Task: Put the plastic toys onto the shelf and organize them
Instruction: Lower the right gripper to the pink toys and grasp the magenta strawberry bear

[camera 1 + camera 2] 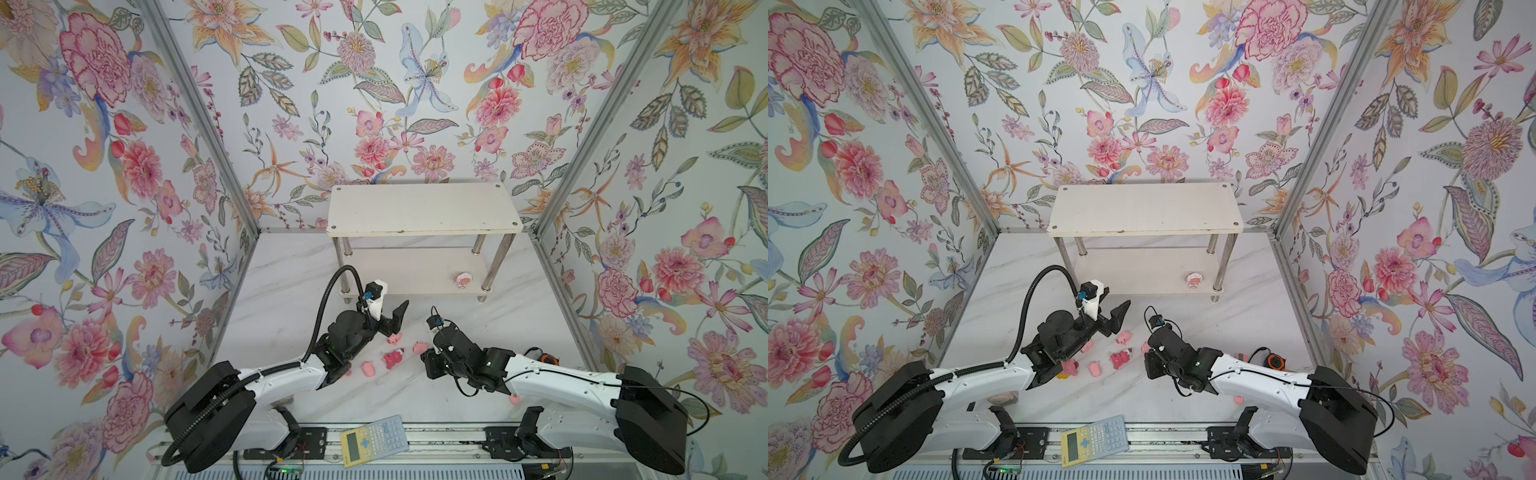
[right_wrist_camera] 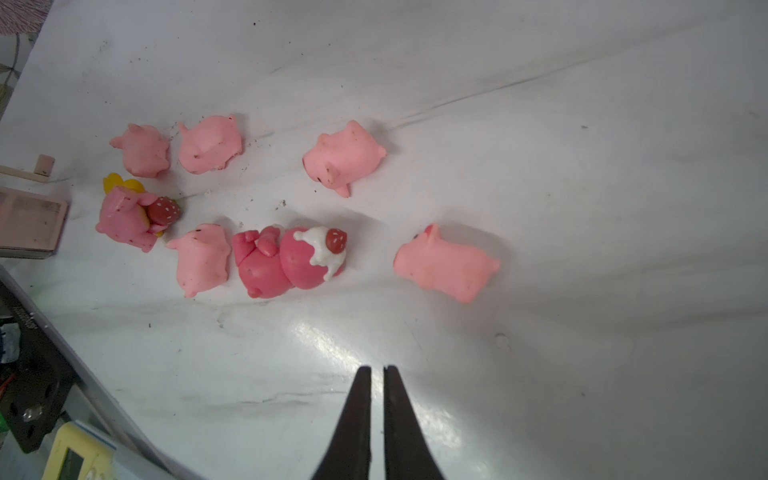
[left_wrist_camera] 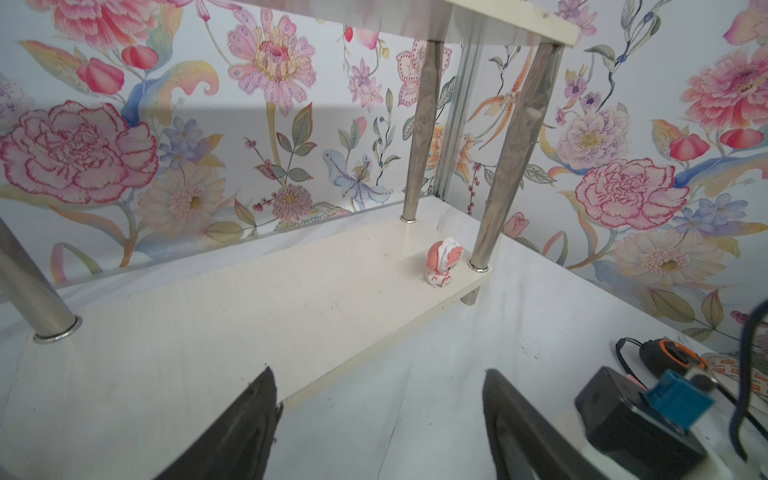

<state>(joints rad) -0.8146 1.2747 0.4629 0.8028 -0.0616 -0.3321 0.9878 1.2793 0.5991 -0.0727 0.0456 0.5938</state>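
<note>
The shelf (image 1: 424, 210) stands at the back edge of the bench (image 1: 291, 270). Only one toy is on it: the round pink-and-white toy (image 3: 442, 262) stands upright at the right end of the lower tier, just beside the front right leg (image 3: 511, 158). It is probably tucked there to leave the rest of the tier free for a row. Seven other toys lie loose mid-bench between the two arms: five pigs (image 2: 345, 158), a yellow-maned toy (image 2: 129, 220) and a dark pink bear (image 2: 286, 262), most of them tipped over. The bear's long axis runs along the bench, head toward the right edge. The left jaws are spread wide and empty, near the left end of the lower tier's front edge. The right jaws are pressed together on nothing above the bench, short of the nearest pig (image 2: 446, 262). That pig lies on its side, its length crosswise to the way the jaws point, so they would have to part before any grasp.
</note>
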